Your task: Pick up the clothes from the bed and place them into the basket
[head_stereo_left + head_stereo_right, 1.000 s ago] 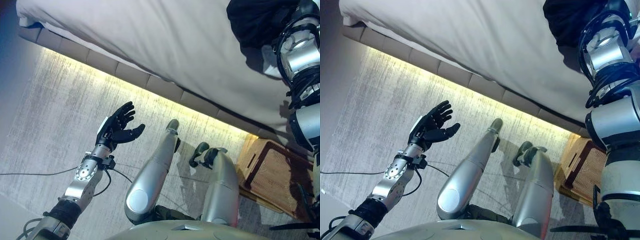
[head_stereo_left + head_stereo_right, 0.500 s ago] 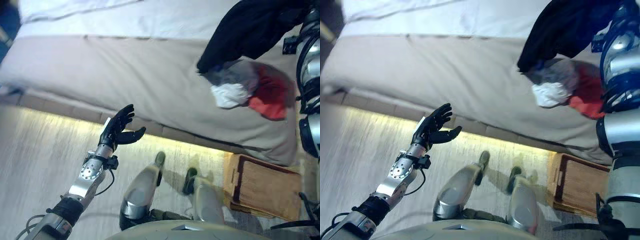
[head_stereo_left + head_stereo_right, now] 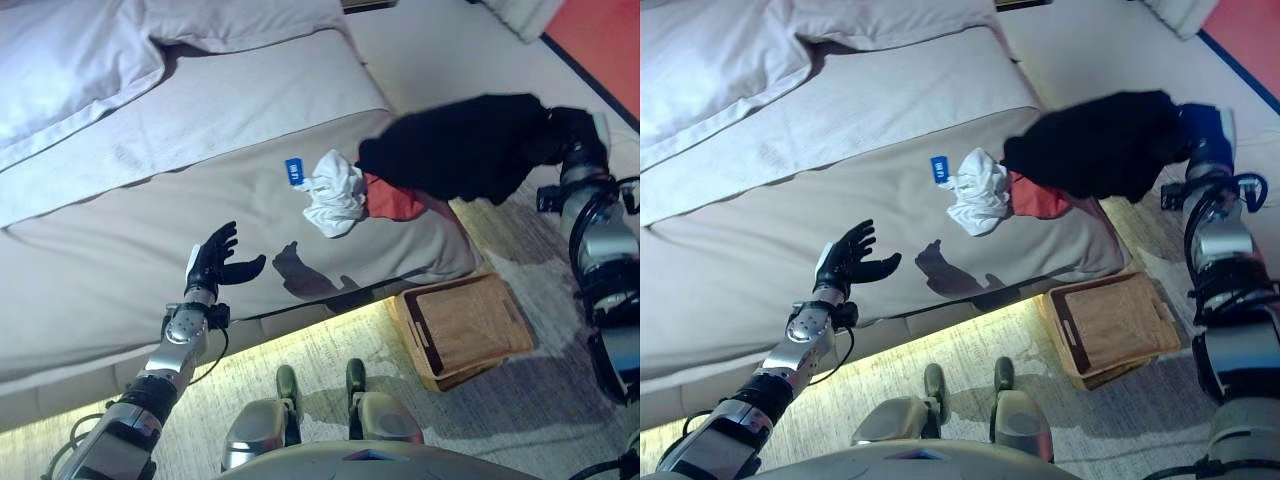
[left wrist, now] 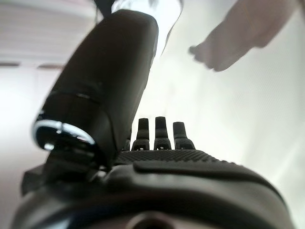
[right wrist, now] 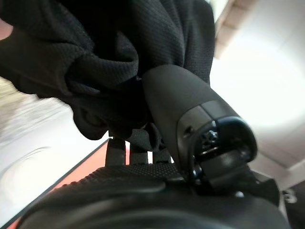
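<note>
My right hand is shut on a black garment, which hangs in the air over the bed's right corner. In the right wrist view its thumb and fingers pinch the black cloth. A crumpled white garment and a red one lie together on the bed, partly under the black one. The wooden basket stands on the floor at that corner of the bed, below the held cloth. Over the bed's front edge my left hand is open and holds nothing.
A small blue tag lies on the cover beside the white garment. A white duvet is bunched at the bed's far left. A lit strip runs under the bed frame. A red-orange floor area shows at the far right.
The camera has swung up, so more of the bed top and the basket show now. My right hand still holds the black garment, now out past the bed's corner. The left hand stays open.
</note>
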{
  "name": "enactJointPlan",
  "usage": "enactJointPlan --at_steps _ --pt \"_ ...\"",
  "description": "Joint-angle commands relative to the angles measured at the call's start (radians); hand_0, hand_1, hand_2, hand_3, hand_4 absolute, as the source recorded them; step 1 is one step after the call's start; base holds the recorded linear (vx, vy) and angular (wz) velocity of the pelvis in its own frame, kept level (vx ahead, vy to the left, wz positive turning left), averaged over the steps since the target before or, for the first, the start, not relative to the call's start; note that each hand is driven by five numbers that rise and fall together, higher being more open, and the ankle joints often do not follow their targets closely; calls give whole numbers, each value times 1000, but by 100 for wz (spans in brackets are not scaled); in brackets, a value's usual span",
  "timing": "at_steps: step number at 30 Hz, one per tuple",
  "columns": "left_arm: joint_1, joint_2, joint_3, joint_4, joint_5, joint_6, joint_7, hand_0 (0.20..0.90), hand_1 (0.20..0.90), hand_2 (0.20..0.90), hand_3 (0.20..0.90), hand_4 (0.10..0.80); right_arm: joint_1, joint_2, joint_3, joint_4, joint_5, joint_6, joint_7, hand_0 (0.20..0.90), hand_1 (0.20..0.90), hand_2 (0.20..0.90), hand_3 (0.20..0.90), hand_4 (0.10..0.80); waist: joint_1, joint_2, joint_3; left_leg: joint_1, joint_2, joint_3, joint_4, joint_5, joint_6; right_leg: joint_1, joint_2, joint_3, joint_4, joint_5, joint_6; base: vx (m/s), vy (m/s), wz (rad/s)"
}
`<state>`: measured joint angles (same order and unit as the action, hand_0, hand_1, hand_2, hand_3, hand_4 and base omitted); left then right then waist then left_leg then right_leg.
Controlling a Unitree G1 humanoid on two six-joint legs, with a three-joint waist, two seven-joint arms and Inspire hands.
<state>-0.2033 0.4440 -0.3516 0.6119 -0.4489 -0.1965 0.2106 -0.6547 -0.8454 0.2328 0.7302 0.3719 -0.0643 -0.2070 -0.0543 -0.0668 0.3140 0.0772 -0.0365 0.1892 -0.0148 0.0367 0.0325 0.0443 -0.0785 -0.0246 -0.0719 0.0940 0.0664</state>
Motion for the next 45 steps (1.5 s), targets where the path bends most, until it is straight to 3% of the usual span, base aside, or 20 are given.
enactJointPlan --at_steps 1,5,12,21,32,45 --pt "6 -19 -14 1 63 -60 5 900 900 900 900 800 -55 -67 -59 -117 6 -117 -113 300 300 300 200 100 -1 7 -184 16 42 -57 13 -147 -17 -35 7 1 104 -89 21 -37 -77 -31" --pt "-13 -32 -23 8 81 -51 -2 900 900 900 900 800 26 -37 -137 -194 5 -130 -170 300 300 300 200 100 -39 19 -188 32 44 -35 -12 -147 -19 -30 21 30 74 -78 24 -34 -61 -20" --pt "-19 -39 -31 26 93 -42 -15 900 900 900 900 800 109 -17 -193 -247 -1 -84 -138 300 300 300 200 100 -85 36 -194 39 54 -3 -21 -146 -23 -39 41 69 71 -79 22 -9 -47 -17" --pt "-12 -41 -40 28 92 -33 -35 900 900 900 900 800 152 28 -193 -174 -2 -57 -97 300 300 300 200 100 -100 58 -190 42 65 17 -22 -141 -39 -34 49 64 56 -79 17 -11 -58 -8" --pt "-44 -64 -58 47 96 -39 -20 900 900 900 900 800 190 146 -114 9 -47 -27 -41 300 300 300 200 100 -100 84 -176 43 72 30 -20 -136 -47 -36 46 48 52 -77 15 -6 -18 -1" --pt "-89 -73 -104 76 99 -60 -25 900 900 900 900 800 190 238 -62 455 -158 74 -31 300 300 300 200 100 -59 109 -161 36 72 20 -15 -131 -44 -36 37 25 53 -77 17 -11 -7 4"
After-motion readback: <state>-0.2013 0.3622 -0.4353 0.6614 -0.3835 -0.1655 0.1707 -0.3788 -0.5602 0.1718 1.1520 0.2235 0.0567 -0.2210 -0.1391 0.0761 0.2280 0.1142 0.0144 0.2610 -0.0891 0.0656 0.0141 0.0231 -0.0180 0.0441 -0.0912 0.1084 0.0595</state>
